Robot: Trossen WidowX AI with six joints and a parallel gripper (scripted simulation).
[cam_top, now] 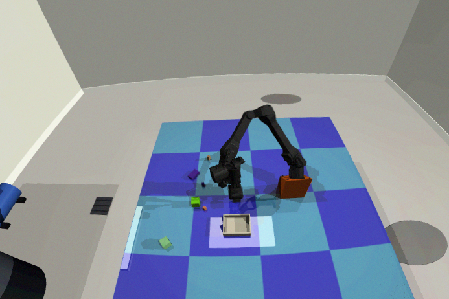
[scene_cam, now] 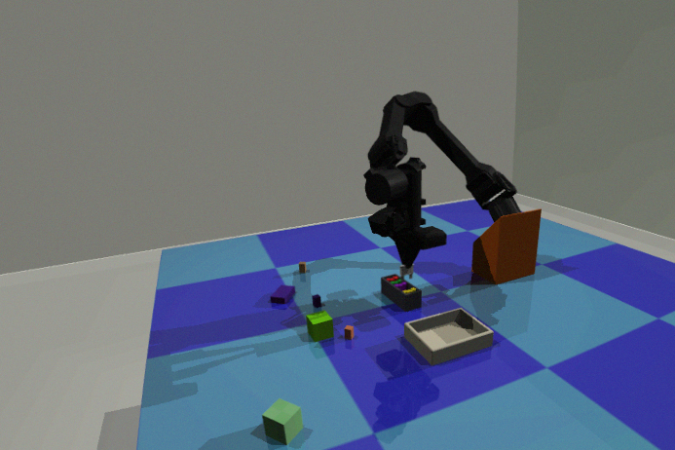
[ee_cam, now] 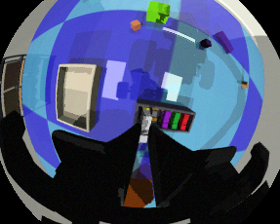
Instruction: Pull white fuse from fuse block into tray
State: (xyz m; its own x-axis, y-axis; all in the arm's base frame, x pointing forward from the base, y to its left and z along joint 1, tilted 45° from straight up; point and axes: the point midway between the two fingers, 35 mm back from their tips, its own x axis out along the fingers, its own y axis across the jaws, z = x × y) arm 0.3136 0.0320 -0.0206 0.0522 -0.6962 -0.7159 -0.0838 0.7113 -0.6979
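Gripper [scene_cam: 406,272] of mine pinches the white fuse [scene_cam: 406,274] by its top; small, light, rigid, likely slippery.

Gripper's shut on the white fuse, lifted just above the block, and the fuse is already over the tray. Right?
Not quite. The gripper is shut on the white fuse, just above the fuse block, but it is over the block, not the tray, which sits apart beside it. The exterior view shows this.

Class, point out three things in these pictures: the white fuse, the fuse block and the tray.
white fuse [scene_cam: 406,272], exterior view, its body between the fingers.
fuse block [scene_cam: 409,300], exterior view, its dark side wall.
tray [scene_cam: 447,348], exterior view, its near wall.
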